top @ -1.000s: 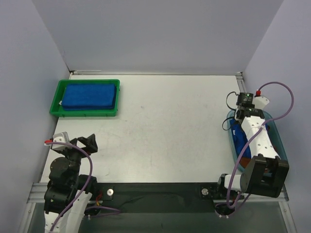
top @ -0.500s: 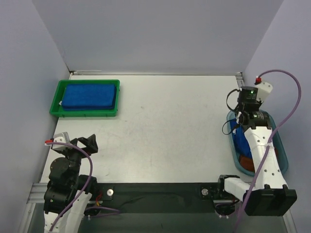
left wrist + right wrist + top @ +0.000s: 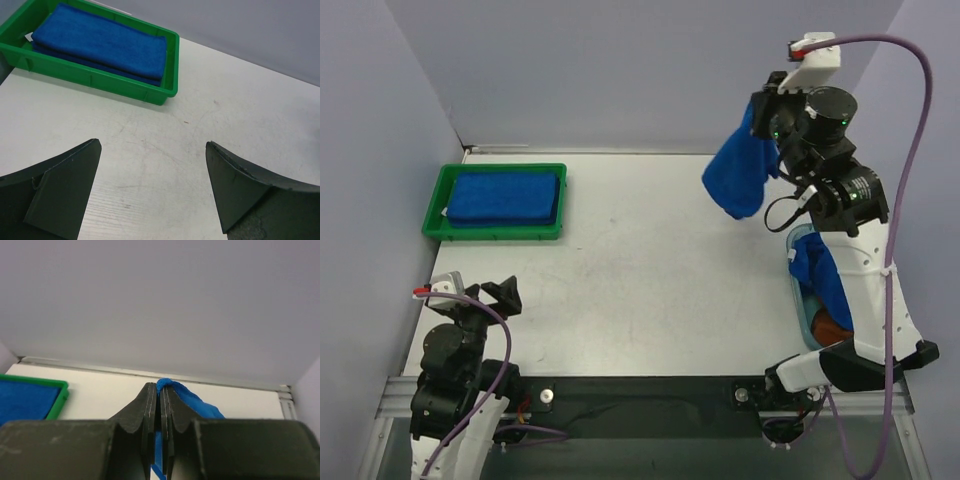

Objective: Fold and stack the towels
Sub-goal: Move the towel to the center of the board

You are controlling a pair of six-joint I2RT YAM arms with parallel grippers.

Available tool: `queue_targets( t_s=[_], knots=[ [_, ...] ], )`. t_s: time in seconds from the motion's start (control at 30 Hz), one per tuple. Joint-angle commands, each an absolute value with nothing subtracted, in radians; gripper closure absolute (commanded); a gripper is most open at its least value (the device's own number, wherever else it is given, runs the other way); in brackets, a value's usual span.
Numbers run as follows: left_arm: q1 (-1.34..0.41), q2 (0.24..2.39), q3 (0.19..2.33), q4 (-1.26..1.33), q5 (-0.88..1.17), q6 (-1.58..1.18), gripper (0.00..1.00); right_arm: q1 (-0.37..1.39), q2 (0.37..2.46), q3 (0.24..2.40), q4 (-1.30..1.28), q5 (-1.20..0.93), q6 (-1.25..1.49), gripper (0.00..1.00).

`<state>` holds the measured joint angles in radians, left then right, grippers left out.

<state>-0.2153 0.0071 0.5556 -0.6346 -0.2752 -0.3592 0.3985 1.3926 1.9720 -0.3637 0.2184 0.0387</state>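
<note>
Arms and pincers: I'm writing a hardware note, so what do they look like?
The left arm and right arm both mix black cylindrical joints with white links. A purple cable runs along each, ending at a small pale block with a red tip. The left pincer and right pincer have matte black, wedge-shaped fingers.

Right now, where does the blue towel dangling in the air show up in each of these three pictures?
Top view: the blue towel hangs at upper right, pinched by the right pincer.
Left wrist view: not in it.
Right wrist view: low centre, a fold of the blue towel sticks out from the shut right pincer.
Shared landmark: the green tray, at the left in all three views.
</note>
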Motion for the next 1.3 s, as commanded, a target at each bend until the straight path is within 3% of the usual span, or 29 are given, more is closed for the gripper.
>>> queue_targets(
  t_s=[0.0,0.1,0.3,0.47,0.6,0.73,0.83,1.07,1.27],
  knots=[
    [-0.216,-0.115,0.557,-0.592,-0.258,-0.348,0.03,0.477,1.427,2.017,-0.269,0.138,-0.041,1.0],
    [-0.213,-0.117,0.555,-0.592,-0.252,-0.347,0.03,0.56,1.376,1.919,-0.171,0.175,-0.012,1.0],
    [-0.203,-0.107,0.554,-0.584,-0.23,-0.339,0.02,0.673,1.157,1.361,-0.078,0.21,0.248,1.0],
    [-0.198,-0.098,0.545,-0.565,-0.203,-0.331,0.03,0.753,0.973,0.862,-0.256,0.245,0.573,0.89],
    [-0.198,-0.052,0.552,-0.537,-0.203,-0.345,0.02,0.817,0.821,0.623,-0.406,0.25,0.799,0.71],
    [-0.196,0.03,0.552,-0.477,-0.177,-0.416,0.02,0.833,0.684,0.595,-0.592,0.302,0.818,0.49],
    [-0.201,0.124,0.538,-0.394,-0.129,-0.486,0.03,0.831,0.727,0.685,-0.592,0.31,0.703,0.35],
    [-0.239,0.506,0.597,-0.337,-0.032,-0.559,0.03,0.865,1.144,1.009,-0.485,0.213,0.217,0.36],
    [-0.245,0.684,0.652,-0.371,-0.092,-0.503,0.03,0.899,1.504,1.253,-0.334,0.104,0.075,0.41]
  ],
)
